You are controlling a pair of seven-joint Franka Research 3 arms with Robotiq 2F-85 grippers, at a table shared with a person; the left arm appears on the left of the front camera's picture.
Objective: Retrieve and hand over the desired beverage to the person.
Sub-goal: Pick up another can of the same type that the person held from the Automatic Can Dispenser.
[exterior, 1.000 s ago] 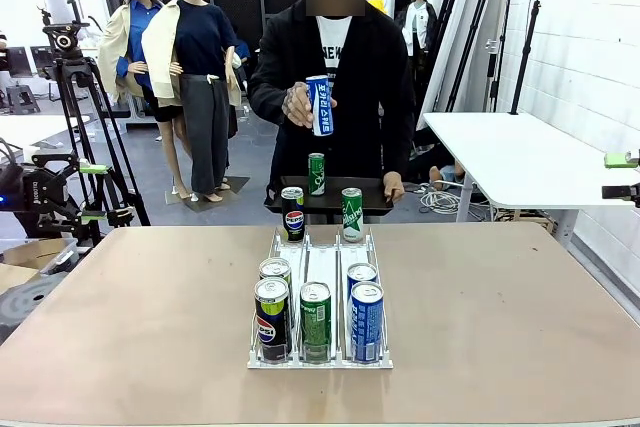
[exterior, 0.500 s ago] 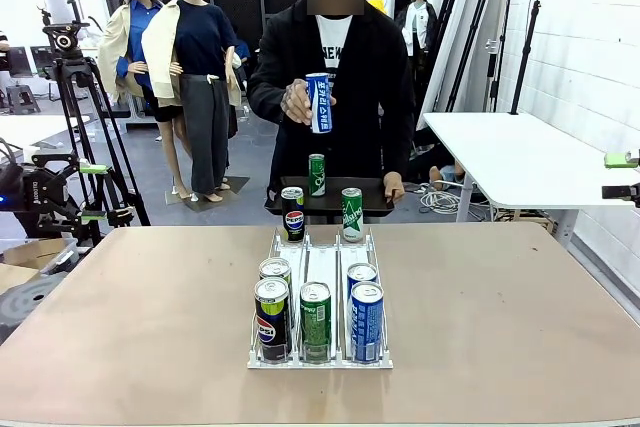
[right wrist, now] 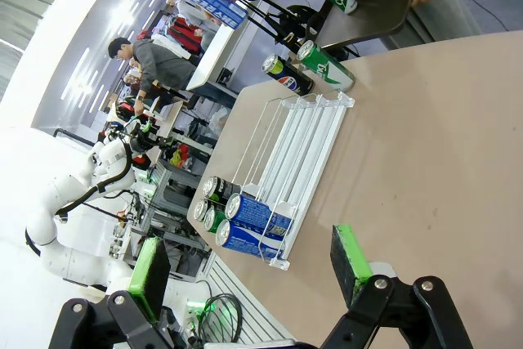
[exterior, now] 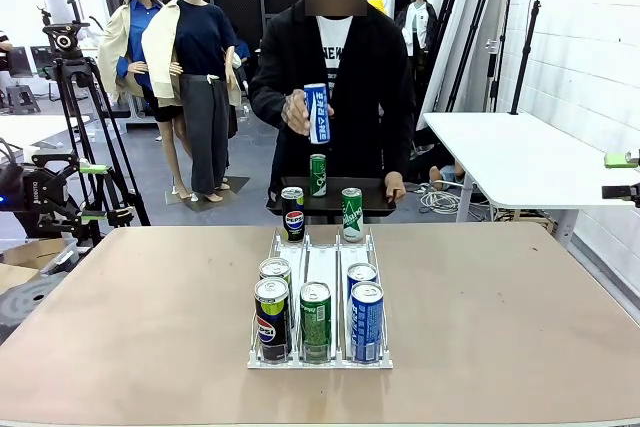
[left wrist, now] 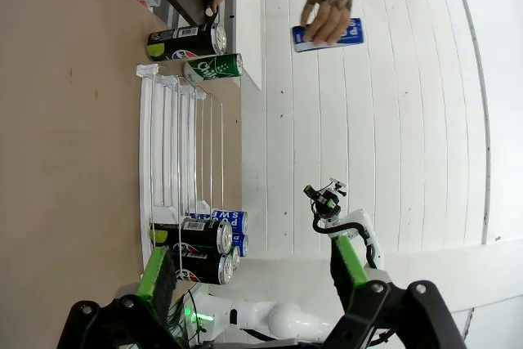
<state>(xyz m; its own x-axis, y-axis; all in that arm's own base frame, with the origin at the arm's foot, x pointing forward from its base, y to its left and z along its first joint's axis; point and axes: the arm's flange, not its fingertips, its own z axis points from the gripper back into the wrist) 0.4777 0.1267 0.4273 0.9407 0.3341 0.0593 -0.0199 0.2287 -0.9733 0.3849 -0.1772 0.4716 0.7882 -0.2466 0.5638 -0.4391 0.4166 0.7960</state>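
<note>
Plainly, the risk lay in taking the wrong drink. The left pincer (left wrist: 252, 274) hung with its jaws apart and empty. If it came down on the white rack (exterior: 322, 259) on the counter (exterior: 130, 317), it would meet the black cola cans (exterior: 271, 319) in the left lane, then the green can (exterior: 315, 321) in the middle lane. The cans stood close side by side, so wide jaws could clip a neighbour or tip one over. The wanted drink, I judged, was the front blue can (exterior: 366, 322) in the right lane, tall and slim with pale lettering and a silver top, like the raised can (exterior: 317, 113) that the person (exterior: 370, 87) held at chest height. The right pincer (right wrist: 248, 271), likewise apart and holding nothing, looked better placed for that lane.
</note>
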